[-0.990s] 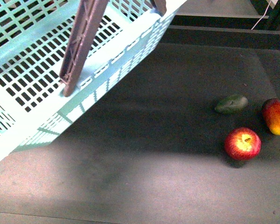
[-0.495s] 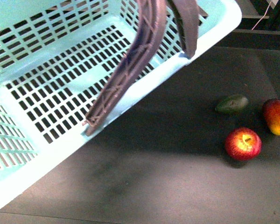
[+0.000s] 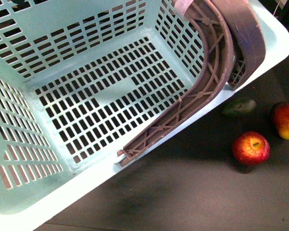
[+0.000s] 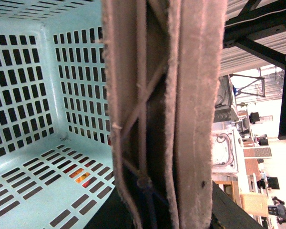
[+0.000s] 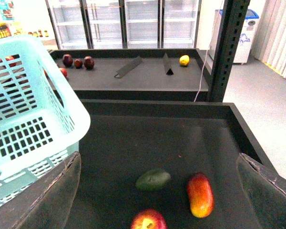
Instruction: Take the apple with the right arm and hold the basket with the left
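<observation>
Right wrist, apple (image 5: 148,221) near R hand (image 5: 158,157), prob. apart

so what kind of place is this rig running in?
Probably a grocery store, or a mock-up of one. Glass-door coolers line the back wall, a dark display shelf in front of them carries loose fruit, and a slotted shopping basket sits near the apple.

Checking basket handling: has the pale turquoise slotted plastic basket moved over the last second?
Yes. The turquoise basket has swung right, its rim now nearly reaching the dark green oval fruit, which stayed put.
</observation>
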Robot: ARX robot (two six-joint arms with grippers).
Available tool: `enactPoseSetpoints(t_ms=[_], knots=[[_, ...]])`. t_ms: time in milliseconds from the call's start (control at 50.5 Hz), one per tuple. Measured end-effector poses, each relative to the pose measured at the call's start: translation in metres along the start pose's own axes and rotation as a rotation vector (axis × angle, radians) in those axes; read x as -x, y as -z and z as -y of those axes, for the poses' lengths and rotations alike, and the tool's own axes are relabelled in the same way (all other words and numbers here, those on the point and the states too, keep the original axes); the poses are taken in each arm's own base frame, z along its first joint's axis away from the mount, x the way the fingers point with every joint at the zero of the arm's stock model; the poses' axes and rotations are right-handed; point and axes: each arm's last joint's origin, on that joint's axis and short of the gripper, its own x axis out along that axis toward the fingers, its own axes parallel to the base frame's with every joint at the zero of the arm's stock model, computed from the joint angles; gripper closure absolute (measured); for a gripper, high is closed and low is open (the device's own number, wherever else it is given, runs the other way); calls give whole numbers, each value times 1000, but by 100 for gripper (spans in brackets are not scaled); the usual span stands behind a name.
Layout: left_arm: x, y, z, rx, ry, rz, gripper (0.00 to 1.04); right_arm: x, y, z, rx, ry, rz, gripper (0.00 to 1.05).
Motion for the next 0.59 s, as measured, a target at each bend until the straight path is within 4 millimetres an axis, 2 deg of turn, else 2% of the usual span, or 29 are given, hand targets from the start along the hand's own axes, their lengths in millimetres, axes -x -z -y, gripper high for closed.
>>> enactPoseSetpoints(t_ms=[554,594], knots=[[0,1,1,-8,3,-4,87,0,0,0,0,0,0,9],[0,1,1,-8,3,-4,87,0,1,-1,-26,-31,-91,9]])
